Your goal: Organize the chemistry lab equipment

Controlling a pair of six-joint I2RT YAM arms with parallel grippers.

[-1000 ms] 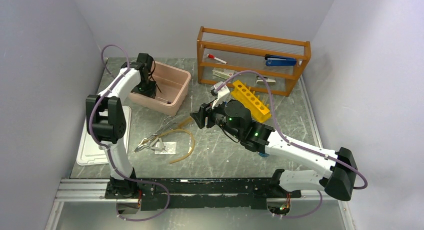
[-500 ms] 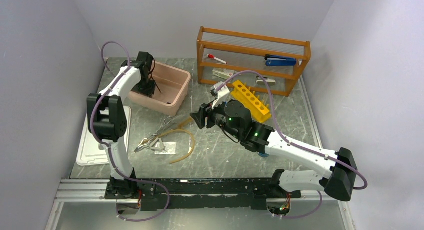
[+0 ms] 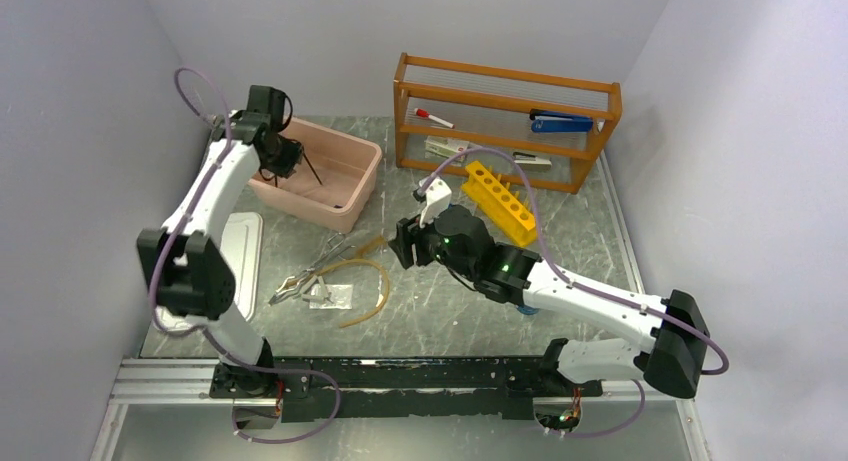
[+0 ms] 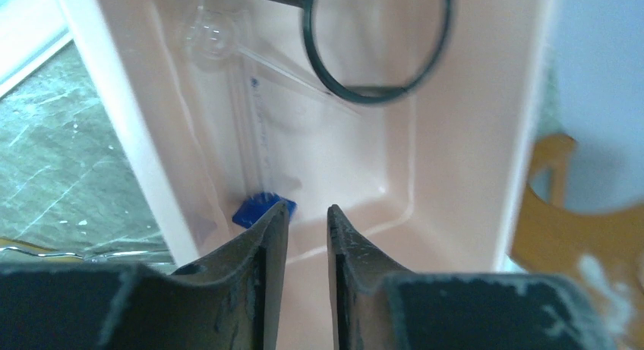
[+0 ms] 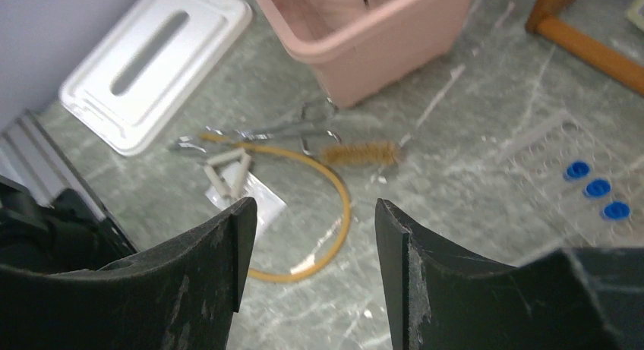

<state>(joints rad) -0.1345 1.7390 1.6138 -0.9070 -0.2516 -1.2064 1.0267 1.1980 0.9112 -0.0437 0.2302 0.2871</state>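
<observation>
The black wire ring stand (image 3: 312, 170) lies inside the pink bin (image 3: 345, 219); its ring (image 4: 380, 42) shows in the left wrist view beside a clear glass piece (image 4: 209, 39) and a small blue item (image 4: 254, 209). My left gripper (image 3: 283, 159) (image 4: 307, 209) hovers over the bin's left end, narrowly open, holding nothing. On the table lie the silvery tongs (image 3: 310, 271) (image 5: 258, 134), the tan tubing (image 3: 375, 281) (image 5: 342, 213) and a bristle brush (image 5: 361, 152). My right gripper (image 3: 400, 239) (image 5: 315, 209) hangs open above the tubing. Blue-capped tubes (image 5: 596, 188) lie to its right.
A small clear bag with white pieces (image 3: 330, 296) (image 5: 235, 179) lies by the tongs. A white lid (image 3: 245, 236) is at the left. The wooden rack (image 3: 505, 121) at the back holds the red-capped marker (image 3: 433, 117) and blue stapler (image 3: 560, 124). A yellow tube rack (image 3: 500, 196) stands before it.
My left gripper has risen out of the bin, with the ring stand left inside. The right arm has shifted slightly toward the near side.
</observation>
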